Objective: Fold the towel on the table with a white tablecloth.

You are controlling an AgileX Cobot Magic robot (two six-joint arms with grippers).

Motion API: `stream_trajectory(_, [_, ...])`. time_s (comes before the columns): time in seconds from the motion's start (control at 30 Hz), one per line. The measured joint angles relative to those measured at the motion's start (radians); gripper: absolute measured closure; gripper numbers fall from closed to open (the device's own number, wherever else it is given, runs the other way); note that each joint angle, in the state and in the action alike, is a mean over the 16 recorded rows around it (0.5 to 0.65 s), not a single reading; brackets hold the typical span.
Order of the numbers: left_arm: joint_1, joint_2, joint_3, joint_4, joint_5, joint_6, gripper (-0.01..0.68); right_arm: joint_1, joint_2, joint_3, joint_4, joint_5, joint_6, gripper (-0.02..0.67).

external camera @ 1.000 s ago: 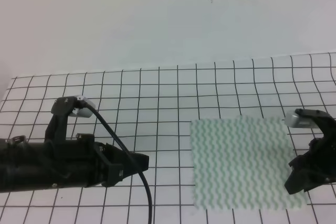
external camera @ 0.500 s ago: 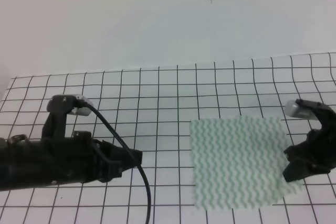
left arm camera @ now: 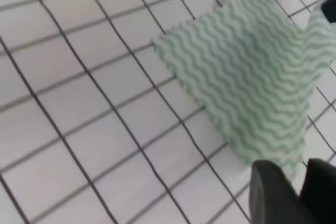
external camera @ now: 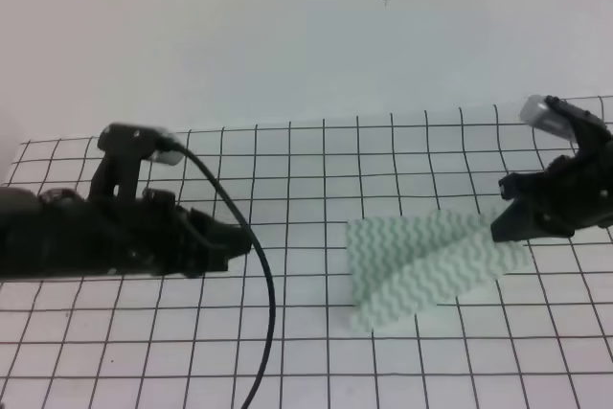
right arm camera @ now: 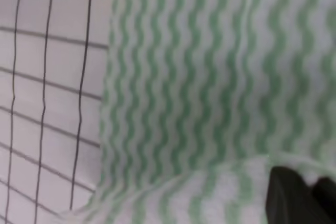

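The towel (external camera: 421, 265), mint-green and white with wavy stripes, lies right of centre on the table's white tablecloth (external camera: 287, 160). Its near right corner is lifted off the cloth, so the right part slopes up like a tent. My right gripper (external camera: 500, 227) is shut on that raised corner above the towel's right side. In the right wrist view the towel (right arm camera: 199, 87) fills the middle and right of the frame, with the gripper (right arm camera: 310, 187) pinching its edge. My left gripper (external camera: 241, 241) hovers left of the towel, shut and empty. The left wrist view shows the towel (left arm camera: 252, 72) ahead of the fingertips (left arm camera: 273, 192).
The gridded tablecloth (left arm camera: 79, 103) covers the whole table and runs up to a plain pale wall (external camera: 287, 35) behind. A black cable (external camera: 259, 313) loops down from the left arm over the cloth.
My right gripper has risen and moved toward the back, pulling the towel's near right corner up off the cloth. The left arm has drifted slightly back and up.
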Motion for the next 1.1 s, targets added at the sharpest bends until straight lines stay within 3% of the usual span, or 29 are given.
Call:
stream_trajectory(0.37, [0.000, 0.103, -0.096, 0.016, 0.029, -0.005, 0.536, -0.001, 0.126, -0.159, -0.027, -0.014, 0.029, 0.649])
stream_trajectory(0.7, [0.000, 0.140, -0.102, 0.020, 0.037, -0.005, 0.535, -0.008, 0.177, -0.201, -0.031, -0.031, 0.028, 0.641])
stream_trajectory(0.83, [0.000, 0.145, -0.102, 0.021, 0.044, -0.005, 0.535, -0.012, 0.176, -0.202, -0.031, -0.034, 0.019, 0.598])
stream_trajectory(1.1, [0.000, 0.146, -0.102, 0.022, 0.062, -0.010, 0.536, -0.018, 0.139, -0.202, -0.030, -0.046, -0.009, 0.444])
